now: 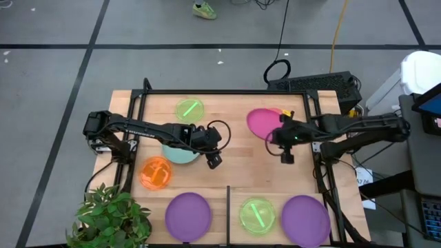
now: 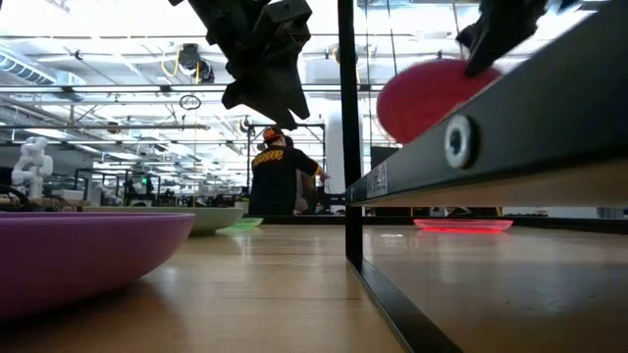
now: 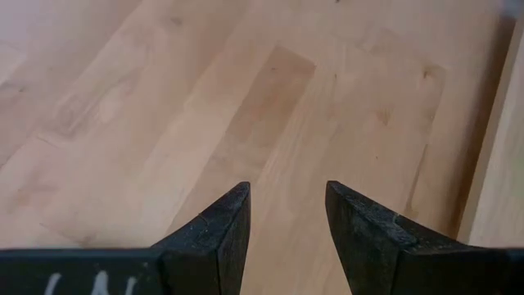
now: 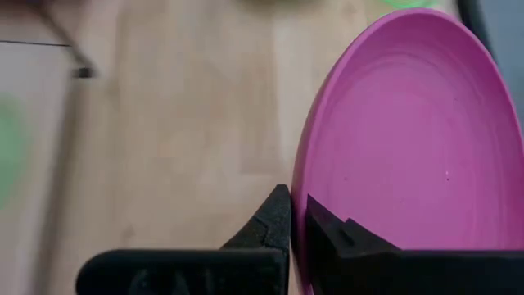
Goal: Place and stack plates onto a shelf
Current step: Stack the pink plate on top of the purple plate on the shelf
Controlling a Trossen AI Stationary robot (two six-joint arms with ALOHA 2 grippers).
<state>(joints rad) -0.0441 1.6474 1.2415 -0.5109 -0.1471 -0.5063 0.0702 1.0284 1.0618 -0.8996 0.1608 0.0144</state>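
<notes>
My right gripper [image 1: 281,138] is shut on a magenta plate [image 1: 264,122] and holds it in the air above the table's far right part; the low view shows the plate [image 2: 432,93] well off the wood. My left gripper [image 1: 213,160] hovers open over bare wood [image 3: 286,147] at mid-table, beside the pale teal plate [image 1: 180,153]. A green plate [image 1: 191,109] and an orange plate [image 1: 156,172] lie flat on the left half. A purple plate [image 1: 187,215] lies left of the black divider bar [image 1: 228,210]. On the shelf [image 1: 279,194] lie a green plate [image 1: 256,213] and a purple plate [image 1: 305,219]. My right gripper pinches the magenta plate's rim [image 4: 300,176] between its two fingers, one finger [image 4: 274,217] on the outer side and one [image 4: 327,225] on the inner face. The plate is lifted clear of the table and tilted.
A potted plant [image 1: 110,217] stands at the near left corner. Black frame rails [image 1: 227,91] run along the table's far edge and sides. A flat red-pink plate [image 2: 461,225] shows far off in the low view. A person [image 2: 278,176] stands in the room behind.
</notes>
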